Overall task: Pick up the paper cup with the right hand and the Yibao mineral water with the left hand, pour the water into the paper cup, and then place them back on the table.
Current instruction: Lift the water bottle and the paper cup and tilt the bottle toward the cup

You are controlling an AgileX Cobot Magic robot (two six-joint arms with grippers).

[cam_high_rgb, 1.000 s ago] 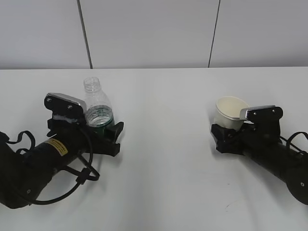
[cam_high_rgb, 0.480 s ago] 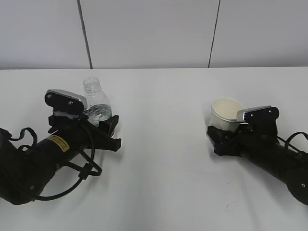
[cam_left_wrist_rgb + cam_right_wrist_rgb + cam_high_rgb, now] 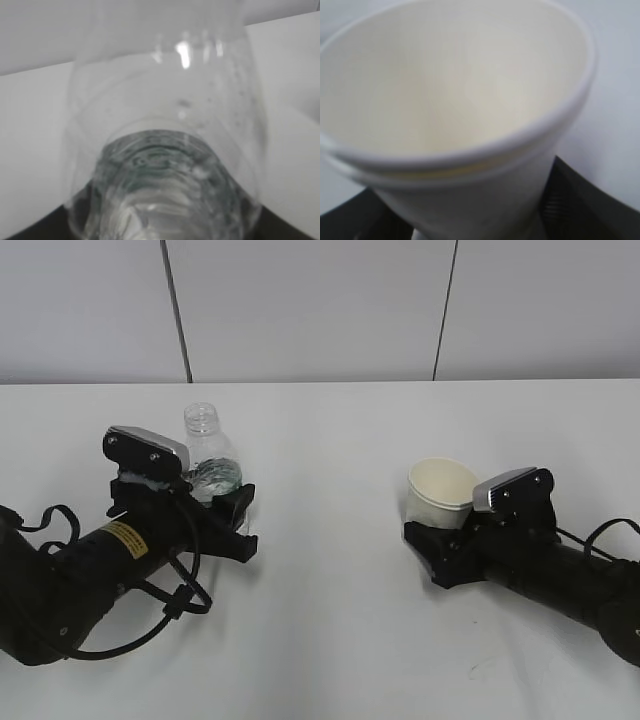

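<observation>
Exterior view: paper cup farther left (bottle not)

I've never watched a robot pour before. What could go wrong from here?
The small clear plastic bottle has no cap, so tilting it early could spill water onto the white table. The cream paper cup, thin-walled in the right pincer, might crumple or slip. The cup stands far from the bottle, so the pour could miss.

No text, brand or number can be read anywhere in these views. A yellow sticker on the left arm carries dark print, but it is too small to make out. The bottle shows no legible label from either the exterior or the left wrist view, and the paper cup is plain.
</observation>
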